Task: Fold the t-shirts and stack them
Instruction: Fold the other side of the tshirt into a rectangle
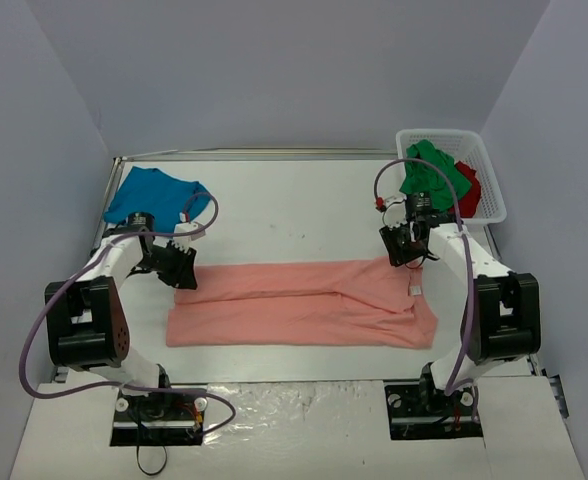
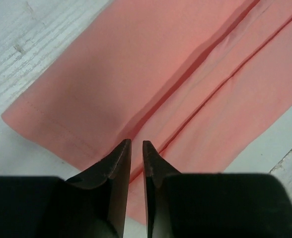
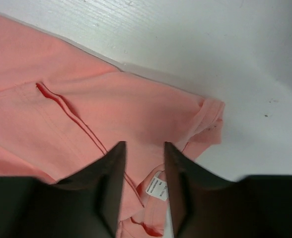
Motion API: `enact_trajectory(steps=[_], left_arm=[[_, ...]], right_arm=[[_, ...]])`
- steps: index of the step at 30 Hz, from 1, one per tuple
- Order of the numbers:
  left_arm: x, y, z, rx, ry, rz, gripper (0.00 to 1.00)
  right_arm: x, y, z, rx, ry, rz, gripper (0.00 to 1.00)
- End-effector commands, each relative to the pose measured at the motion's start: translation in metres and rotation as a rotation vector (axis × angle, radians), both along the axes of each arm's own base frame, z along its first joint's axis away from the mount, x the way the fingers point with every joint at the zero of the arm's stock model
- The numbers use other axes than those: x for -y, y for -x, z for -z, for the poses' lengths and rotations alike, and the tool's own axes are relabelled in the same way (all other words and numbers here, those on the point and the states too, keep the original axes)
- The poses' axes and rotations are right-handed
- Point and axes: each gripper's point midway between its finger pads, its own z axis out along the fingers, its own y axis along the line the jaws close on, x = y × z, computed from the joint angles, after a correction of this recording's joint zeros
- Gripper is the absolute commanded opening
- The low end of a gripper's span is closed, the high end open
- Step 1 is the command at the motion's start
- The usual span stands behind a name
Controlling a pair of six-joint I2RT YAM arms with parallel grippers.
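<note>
Left tool (image 2: 136, 144) nearly together, grip unclear; right tool (image 3: 143, 145) quarter-spread; both over salmon-pink t-shirt (image 1: 304, 300)

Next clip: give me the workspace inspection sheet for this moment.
Surface: white table, lightly scuffed.
Job's things: salmon-pink t-shirt folded lengthwise, centre; teal-blue t-shirt bunched, far left; green t-shirt and red t-shirt in the basket.
Clutter: white mesh basket, far right.
Grippers: left gripper at the pink shirt's left end, fingers nearly together; right gripper at its collar end, fingers apart.
Cables: purple cables loop along both arms.
Surroundings: plain grey walls.
</note>
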Motion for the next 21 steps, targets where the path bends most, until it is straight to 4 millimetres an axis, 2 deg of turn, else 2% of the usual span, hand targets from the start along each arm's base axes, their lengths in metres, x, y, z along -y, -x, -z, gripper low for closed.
enact_trajectory(steps=[1, 2, 7, 9, 15, 18, 21], left_arm=[[-0.002, -0.007, -0.009, 0.002, -0.011, -0.003, 0.14], [-0.004, -0.008, -0.008, -0.002, -0.023, -0.012, 0.13], [-0.005, -0.013, 0.003, -0.030, -0.074, -0.019, 0.12], [-0.004, -0.014, 0.009, -0.050, -0.110, -0.013, 0.10], [-0.004, -0.014, 0.025, -0.119, -0.178, 0.001, 0.03], [0.003, -0.014, 0.029, -0.140, -0.192, 0.030, 0.03], [0.002, -0.017, 0.033, -0.153, -0.206, 0.028, 0.03]], right_arm=[[0.001, 0.008, 0.007, -0.048, -0.004, -0.005, 0.25], [0.001, 0.008, 0.009, -0.057, -0.003, -0.005, 0.16], [0.003, 0.012, 0.023, -0.104, 0.015, 0.009, 0.08], [0.005, 0.012, 0.027, -0.118, 0.022, 0.016, 0.00], [-0.001, 0.013, 0.042, -0.173, 0.036, 0.002, 0.00], [0.002, 0.013, 0.049, -0.196, 0.049, 0.010, 0.00], [0.004, 0.010, 0.052, -0.199, 0.066, 0.022, 0.00]])
